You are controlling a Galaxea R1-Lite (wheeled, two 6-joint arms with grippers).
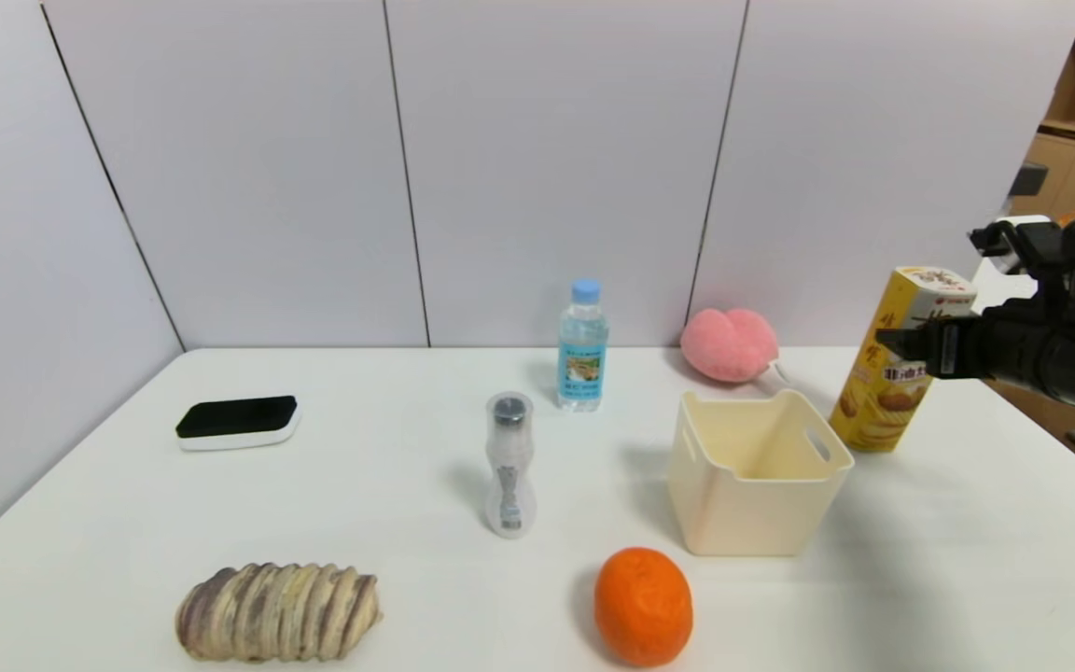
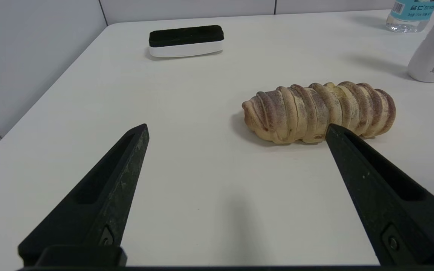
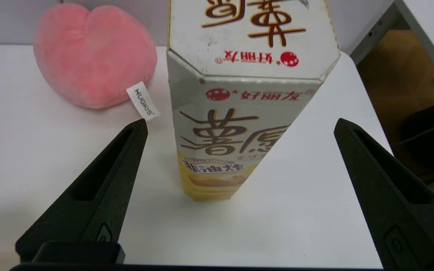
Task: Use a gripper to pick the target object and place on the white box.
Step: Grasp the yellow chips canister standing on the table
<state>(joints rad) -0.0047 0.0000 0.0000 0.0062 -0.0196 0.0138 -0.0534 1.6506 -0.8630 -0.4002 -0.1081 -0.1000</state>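
The target object (image 1: pixel 881 403) is a tall yellow and white hexagonal carton standing upright at the back right of the table, just right of the white box (image 1: pixel 743 515). That box is an open-top cream bin with nothing in it. My right gripper (image 1: pixel 911 347) hovers level with the carton's upper half, reaching in from the right. In the right wrist view the right gripper (image 3: pixel 239 124) is open, with the carton (image 3: pixel 239 86) standing in the wide gap ahead of the tips and touching neither finger. My left gripper (image 2: pixel 236 128) is open over bare table near the front left.
A pink plush (image 1: pixel 730 343) lies behind the box and a water bottle (image 1: pixel 582 345) stands at the back centre. A small white bottle (image 1: pixel 509 464), an orange (image 1: pixel 642 607), a ridged bread loaf (image 1: pixel 278 611) and a black-topped eraser (image 1: pixel 237 422) are spread over the table. The table's right edge is close to the carton.
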